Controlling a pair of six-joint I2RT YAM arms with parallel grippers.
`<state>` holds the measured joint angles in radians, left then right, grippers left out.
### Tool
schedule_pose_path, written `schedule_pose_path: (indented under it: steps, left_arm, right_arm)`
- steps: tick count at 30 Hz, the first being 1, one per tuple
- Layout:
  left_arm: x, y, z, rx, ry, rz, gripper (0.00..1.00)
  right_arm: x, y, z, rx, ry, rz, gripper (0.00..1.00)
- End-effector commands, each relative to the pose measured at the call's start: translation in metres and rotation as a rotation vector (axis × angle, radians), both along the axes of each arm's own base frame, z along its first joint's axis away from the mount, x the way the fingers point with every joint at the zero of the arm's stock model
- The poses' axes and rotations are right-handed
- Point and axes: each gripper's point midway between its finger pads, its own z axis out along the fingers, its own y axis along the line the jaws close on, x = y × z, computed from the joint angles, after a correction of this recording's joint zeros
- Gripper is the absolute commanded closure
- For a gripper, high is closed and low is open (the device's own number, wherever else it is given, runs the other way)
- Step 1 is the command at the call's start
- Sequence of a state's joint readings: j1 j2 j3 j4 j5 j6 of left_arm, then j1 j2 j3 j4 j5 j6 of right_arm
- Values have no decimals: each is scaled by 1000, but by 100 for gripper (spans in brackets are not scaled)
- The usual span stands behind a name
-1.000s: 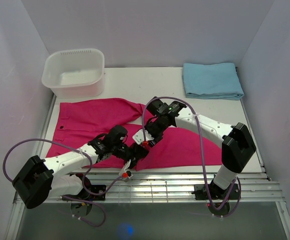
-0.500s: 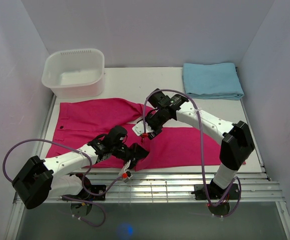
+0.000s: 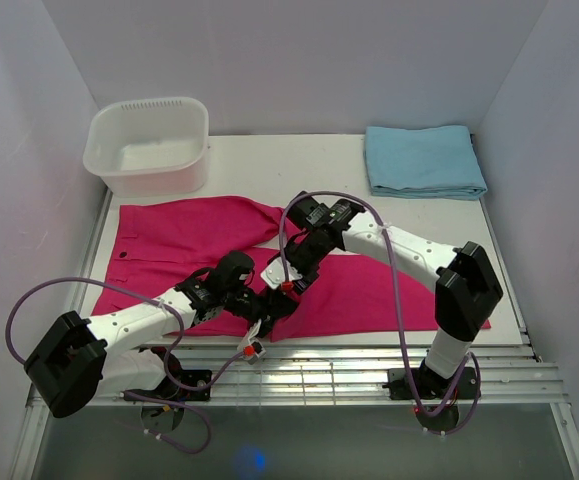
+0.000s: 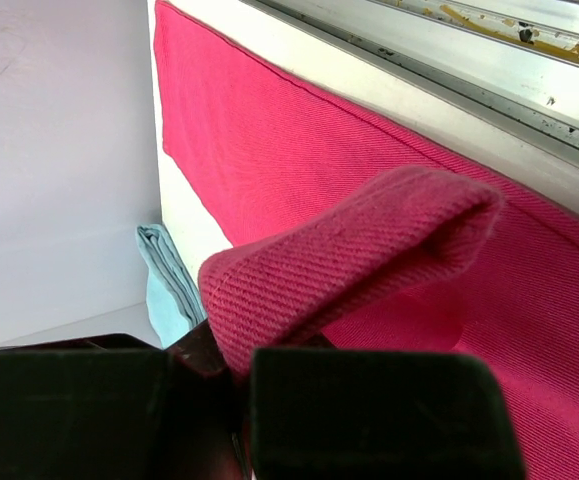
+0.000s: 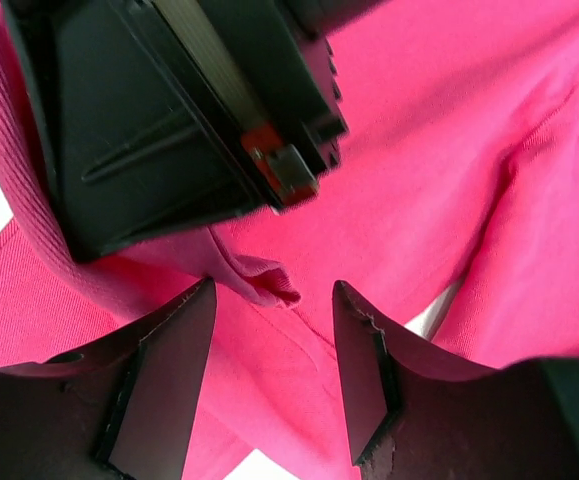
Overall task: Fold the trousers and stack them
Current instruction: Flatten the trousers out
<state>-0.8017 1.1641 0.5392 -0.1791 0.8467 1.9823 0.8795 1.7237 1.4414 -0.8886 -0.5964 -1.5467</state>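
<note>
The magenta trousers (image 3: 169, 235) lie flat across the table, waist to the left and legs running right to the edge (image 3: 409, 295). My left gripper (image 3: 272, 305) is shut on a raised fold of the trousers near the front edge. In the left wrist view that fold (image 4: 369, 240) sticks up out of the left gripper (image 4: 244, 372). My right gripper (image 3: 282, 278) hovers right beside it, open. In the right wrist view the right gripper (image 5: 269, 365) straddles the trousers (image 5: 439, 110), and the fold's tip (image 5: 269, 285) hangs just beyond its fingertips, below the left gripper (image 5: 169, 110).
A white basin (image 3: 149, 145) stands at the back left. A folded light blue cloth (image 3: 424, 160) lies at the back right, and its edge shows in the left wrist view as the blue cloth (image 4: 164, 285). Metal rails (image 3: 359, 368) run along the near edge. Walls close in both sides.
My right gripper drew back from the left gripper, then came down close to it again, with its jaws a little wider. The left arm and its fold have stayed put.
</note>
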Motion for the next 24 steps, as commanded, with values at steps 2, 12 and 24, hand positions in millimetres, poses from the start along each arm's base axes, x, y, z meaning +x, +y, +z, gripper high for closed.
schedule_pose_path:
  steps: [2,12,24]
  left_arm:
    - [-17,-14,34,-196,-581,-348,96]
    - [-15,-14,35,-196,-600,-337,96]
    - [-9,-12,37,-197,-601,-282,71]
  right_arm:
    - [-19,-2,-14,-27,41,61,45]
    - [-27,-18,-28,-79,-11,124,55]
    - [13,-5,1,-38,-52,-63,92]
